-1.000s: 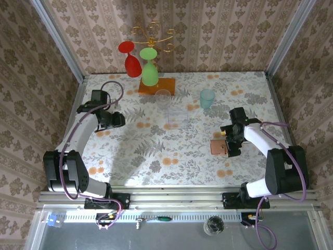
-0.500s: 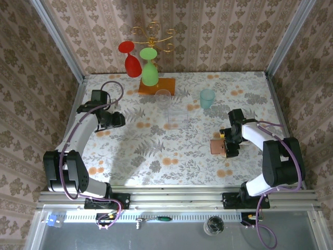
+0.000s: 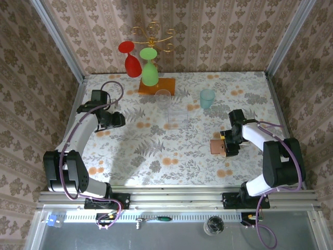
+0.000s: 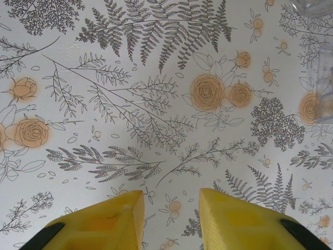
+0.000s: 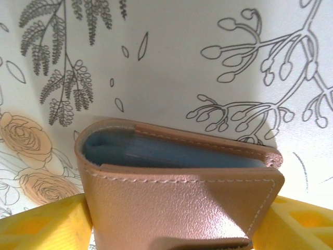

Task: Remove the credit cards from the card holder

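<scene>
Right gripper (image 3: 227, 144): yellow fingers (image 5: 41, 226) sit on either side of the card holder (image 5: 182, 203). I cannot tell whether they press on it or only straddle it.
Left gripper (image 4: 169, 213): jaws apart with a narrow gap and nothing between them, hovering over the bare floral table (image 3: 156, 156) on the far left.
Card holder: folded, on the right side of the table. Its salmon-brown outside faces the right wrist camera and its open edge shows the grey-blue interior.
Step in hand (judged): securing the holder so it can be opened.
Doing it well: grip on the leather near the fold and leave the open edge free. A hard squeeze would likely pinch the pockets shut. The left arm probably needs to come across to spread it.
Hard to make out: the credit cards cannot be told apart from the pocket lining. The holder's lower part is cut off by the frame, and the contact at the right finger is hidden behind the leather.
</scene>
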Controlling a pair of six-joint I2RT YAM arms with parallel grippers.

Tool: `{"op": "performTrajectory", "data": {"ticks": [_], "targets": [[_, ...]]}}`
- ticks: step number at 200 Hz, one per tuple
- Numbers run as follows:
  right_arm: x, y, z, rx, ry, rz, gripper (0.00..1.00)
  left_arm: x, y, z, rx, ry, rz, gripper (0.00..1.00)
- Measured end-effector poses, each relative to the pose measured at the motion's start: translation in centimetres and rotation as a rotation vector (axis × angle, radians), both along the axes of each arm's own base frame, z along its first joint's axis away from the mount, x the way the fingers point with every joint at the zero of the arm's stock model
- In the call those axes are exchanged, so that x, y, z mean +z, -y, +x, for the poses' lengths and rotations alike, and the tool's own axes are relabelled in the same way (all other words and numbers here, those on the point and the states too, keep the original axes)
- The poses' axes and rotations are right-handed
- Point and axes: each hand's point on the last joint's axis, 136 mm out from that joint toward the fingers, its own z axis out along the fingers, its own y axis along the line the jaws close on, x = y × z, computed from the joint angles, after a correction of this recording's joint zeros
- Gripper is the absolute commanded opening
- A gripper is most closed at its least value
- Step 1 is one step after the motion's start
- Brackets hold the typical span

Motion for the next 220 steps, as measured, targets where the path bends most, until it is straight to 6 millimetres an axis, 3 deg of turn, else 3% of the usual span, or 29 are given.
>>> {"op": "performTrajectory", "data": {"ticks": [42, 69, 91, 167, 197, 220], "targets": [[0.1, -0.7, 0.0, 0.032, 0.019, -0.011, 0.70, 0.0, 0.0, 0.0, 0.000, 0.000, 0.000, 0.34], [0.2, -2.4, -0.1, 0.106, 0.029, -0.029, 0.70, 0.0, 0.0, 0.0, 0.000, 0.000, 0.000, 0.34], [0.6, -5.1, 0.0, 0.208, 0.047, -0.047, 0.70, 0.0, 0.0, 0.0, -0.001, 0.000, -0.001, 0.34], [1.4, -17.7, -0.4, 0.695, 0.105, -0.086, 0.70, 0.0, 0.0, 0.0, -0.001, 0.000, -0.001, 0.35], [2.1, -21.2, -0.3, 0.913, 0.137, -0.121, 0.69, 0.0, 0.0, 0.0, -0.001, 0.000, -0.001, 0.35], [2.4, -22.2, -0.3, 1.055, 0.152, -0.160, 0.70, 0.0, 0.0, 0.0, -0.001, 0.000, -0.001, 0.35]]}}
